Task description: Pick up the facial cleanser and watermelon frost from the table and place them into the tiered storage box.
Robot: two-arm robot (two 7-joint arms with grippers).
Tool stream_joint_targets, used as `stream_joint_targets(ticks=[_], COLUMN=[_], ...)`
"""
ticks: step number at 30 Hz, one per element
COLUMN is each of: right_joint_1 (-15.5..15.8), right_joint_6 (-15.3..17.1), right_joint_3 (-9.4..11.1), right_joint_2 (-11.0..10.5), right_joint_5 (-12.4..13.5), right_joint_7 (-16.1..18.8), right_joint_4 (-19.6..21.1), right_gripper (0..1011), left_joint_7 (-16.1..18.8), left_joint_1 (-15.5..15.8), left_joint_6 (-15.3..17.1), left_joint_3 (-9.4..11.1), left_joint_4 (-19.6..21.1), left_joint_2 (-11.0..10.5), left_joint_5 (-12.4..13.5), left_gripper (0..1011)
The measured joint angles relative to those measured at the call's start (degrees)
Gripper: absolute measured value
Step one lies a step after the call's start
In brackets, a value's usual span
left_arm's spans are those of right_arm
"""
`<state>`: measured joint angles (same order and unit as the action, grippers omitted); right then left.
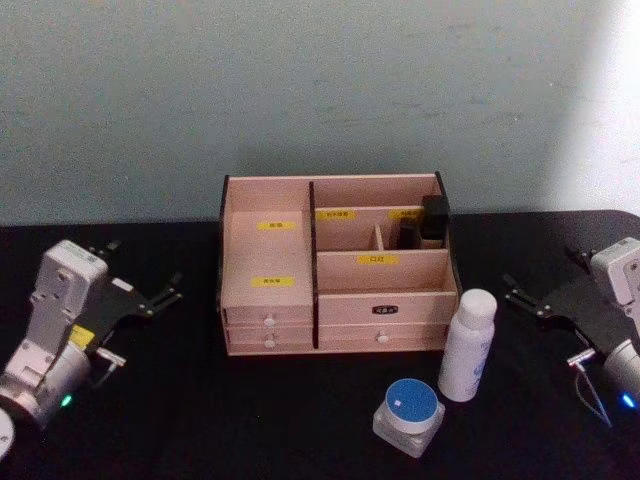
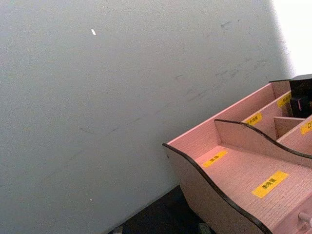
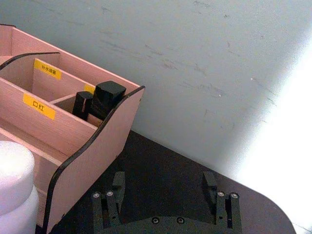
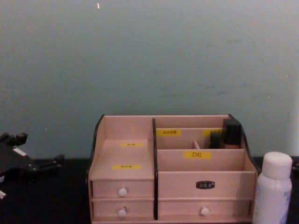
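Gaping left gripper [image 1: 148, 262]: fingers spread wide, gripping nothing.
Right gripper [image 1: 540, 272]: likewise wide open, empty.
Tiered storage box [image 1: 268, 250]: between both grippers, touching neither.
White bottle [image 1: 467, 345]: upright, near right gripper's fingertips, just beside the box's front corner.
Blue-lidded jar [image 1: 409, 415]: close beside the bottle, farther from right gripper, well apart from left gripper.

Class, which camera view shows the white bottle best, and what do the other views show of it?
The head view: the white bottle stands whole, upright, right of the tiered storage box. The chest view cuts off its base; the right wrist view catches part of its top.
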<state>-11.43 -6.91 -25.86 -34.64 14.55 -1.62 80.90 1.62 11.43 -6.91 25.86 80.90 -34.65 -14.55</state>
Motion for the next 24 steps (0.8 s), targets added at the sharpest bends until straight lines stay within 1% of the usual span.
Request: stream_joint_targets(ticks=[24], right_joint_1=[0.01], right_joint_6=[0.00], right_joint_3=[0.06], right_joint_2=[0.02], right_joint_5=[-0.01], right_joint_7=[0.07], right_joint_4=[0.00], right_gripper=[1002], left_joint_7=[0.00], left_joint_1=[0.00], left_joint_6=[0.00], left_joint_3=[0.00], left_joint_4=[0.00], left_joint_2=[0.00], left_joint_5=[0.00], left_gripper=[1001])
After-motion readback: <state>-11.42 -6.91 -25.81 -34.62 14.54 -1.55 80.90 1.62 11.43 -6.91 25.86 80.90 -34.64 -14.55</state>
